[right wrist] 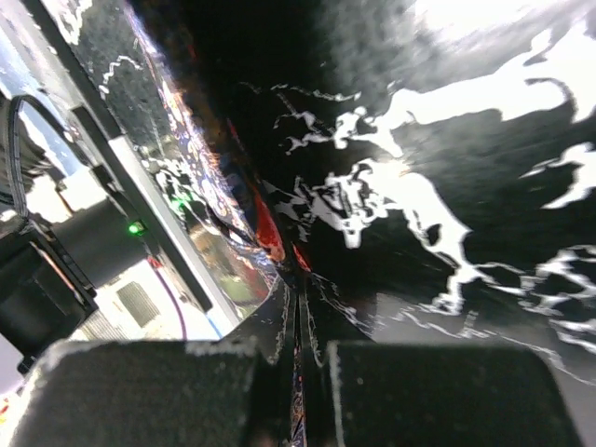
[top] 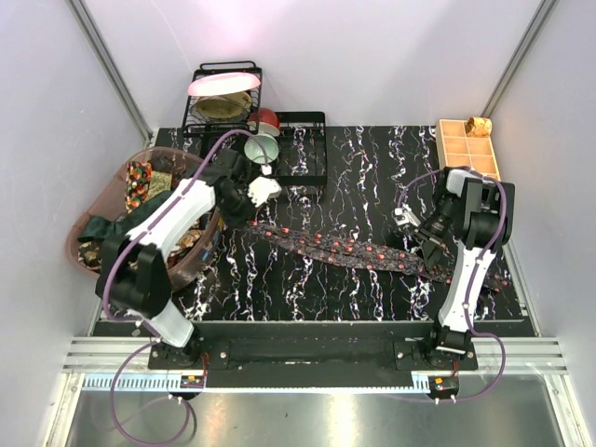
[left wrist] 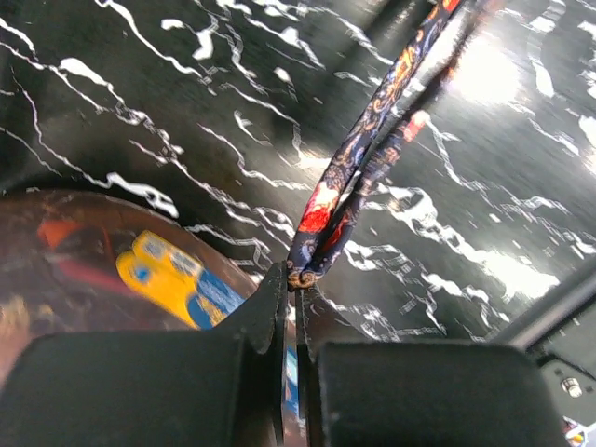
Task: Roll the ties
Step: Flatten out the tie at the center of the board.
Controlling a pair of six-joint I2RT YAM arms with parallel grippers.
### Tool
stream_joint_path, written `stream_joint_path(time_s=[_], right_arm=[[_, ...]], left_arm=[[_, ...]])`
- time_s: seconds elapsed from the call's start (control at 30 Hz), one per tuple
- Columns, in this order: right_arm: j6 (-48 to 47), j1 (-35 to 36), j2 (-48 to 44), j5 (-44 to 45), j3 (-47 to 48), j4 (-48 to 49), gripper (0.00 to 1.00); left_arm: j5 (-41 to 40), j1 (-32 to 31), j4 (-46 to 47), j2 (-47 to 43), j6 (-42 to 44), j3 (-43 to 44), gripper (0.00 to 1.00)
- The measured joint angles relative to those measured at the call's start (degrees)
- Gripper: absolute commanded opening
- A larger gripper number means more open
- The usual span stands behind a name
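While taut, tie (top: 345, 247) nr basket (top: 191, 264).

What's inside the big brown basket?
Bunched-up ties: a dark green tie and a colourful patterned tie. The left arm reaches across the basket, so whatever lies under the arm, and at the bottom, is hidden.

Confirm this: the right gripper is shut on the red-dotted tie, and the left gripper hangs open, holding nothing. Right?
Not quite. The left gripper is shut too, pinching one end of the red-dotted tie; the left wrist view shows it. The right gripper is shut partway along the tie.
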Motion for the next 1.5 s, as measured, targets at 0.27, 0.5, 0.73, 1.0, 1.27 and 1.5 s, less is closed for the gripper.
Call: stream_joint_path(time_s=[0.27, 0.5, 0.73, 1.0, 1.27, 1.5], right_arm=[[4.44, 0.76, 0.11, 1.49, 5.44, -4.55, 1.00], [4.55, -1.95, -8.68, 3.04, 6.49, 6.16, 1.00], [4.35, -4.59, -23.63, 5.46, -4.48, 12.17, 0.96], [7.28, -7.91, -24.68, 7.87, -10.73, 18.08, 1.00], [8.81, -9.20, -42.21, 11.41, -29.14, 29.53, 1.00], [8.92, -10.78, -37.16, 13.90, -31.54, 39.58, 0.97]], left_arm=[[-7.26, -0.61, 0.96, 11.47, -4.24, 7.76, 0.46], [-5.77, 0.17, 1.36, 10.73, -4.92, 9.70, 0.68], [1.64, -2.69, 6.27, 2.71, 4.26, 4.35, 0.70], [2.23, -11.98, 11.89, 9.68, 10.97, 2.99, 0.68], [2.36, -12.72, 14.82, 13.62, 10.84, 2.99, 0.68], [2.67, -13.57, 16.06, 14.14, 10.29, 2.82, 0.67]])
